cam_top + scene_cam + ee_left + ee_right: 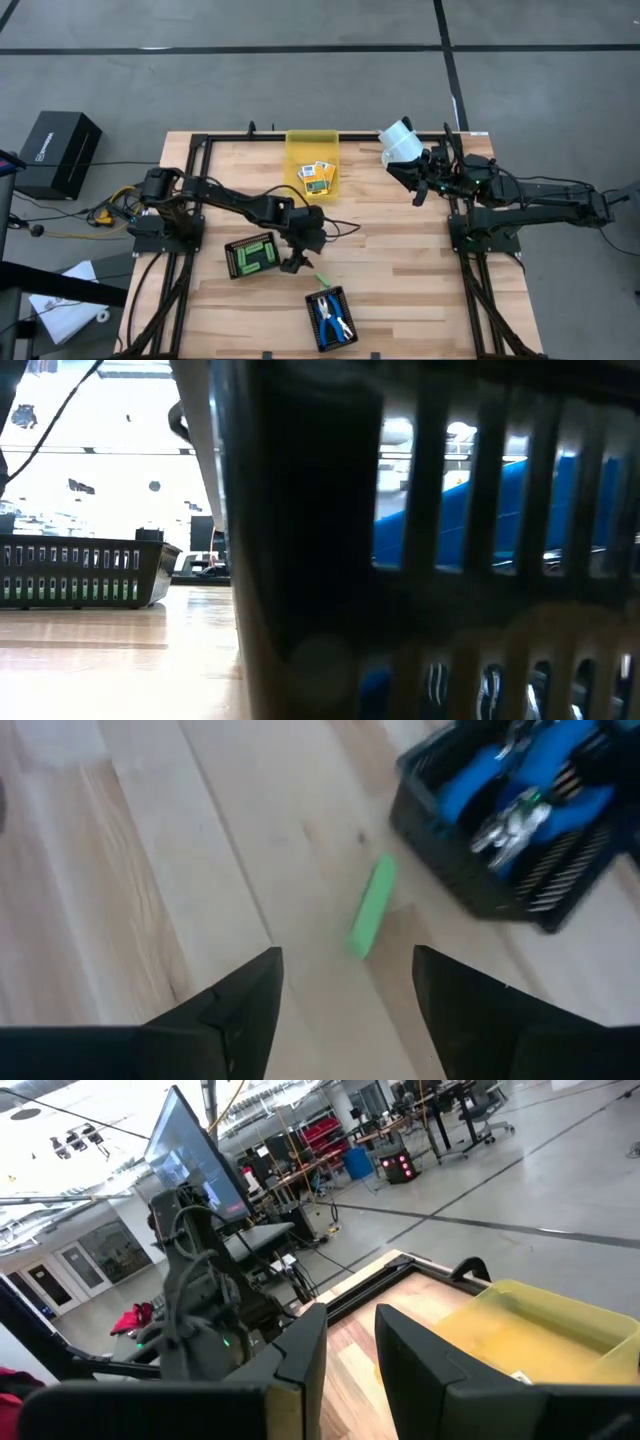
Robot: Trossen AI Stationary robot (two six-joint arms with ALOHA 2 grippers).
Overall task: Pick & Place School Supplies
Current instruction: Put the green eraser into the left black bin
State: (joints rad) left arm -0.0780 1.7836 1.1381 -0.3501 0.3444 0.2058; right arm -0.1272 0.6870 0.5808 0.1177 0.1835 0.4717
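Observation:
One light-green stick (pixel 372 907) lies flat on the wooden table (pixel 400 270), loose, just beyond my left gripper (pixel 348 960). That gripper is open and hovers over the table's middle (pixel 298 262), its fingers pointing down at the stick (pixel 322 280). More green pieces sit in a black tray (pixel 250 255). Two blue-handled tools (pixel 520 780) lie in a second black tray (pixel 330 318). The yellow-orange boxes (pixel 318 177) rest inside the yellow bin (pixel 312 150). My right gripper (pixel 350 1325) waits mostly shut near the table's far right (pixel 418 195), touching nothing.
The tray of blue tools (pixel 470 870) stands close beside the loose stick and fills most of the low view (pixel 420 560). The tray of green pieces (pixel 80 570) is to its left. The yellow bin (pixel 540 1330) sits at the far edge. A black box (pixel 55 150) stands off the table.

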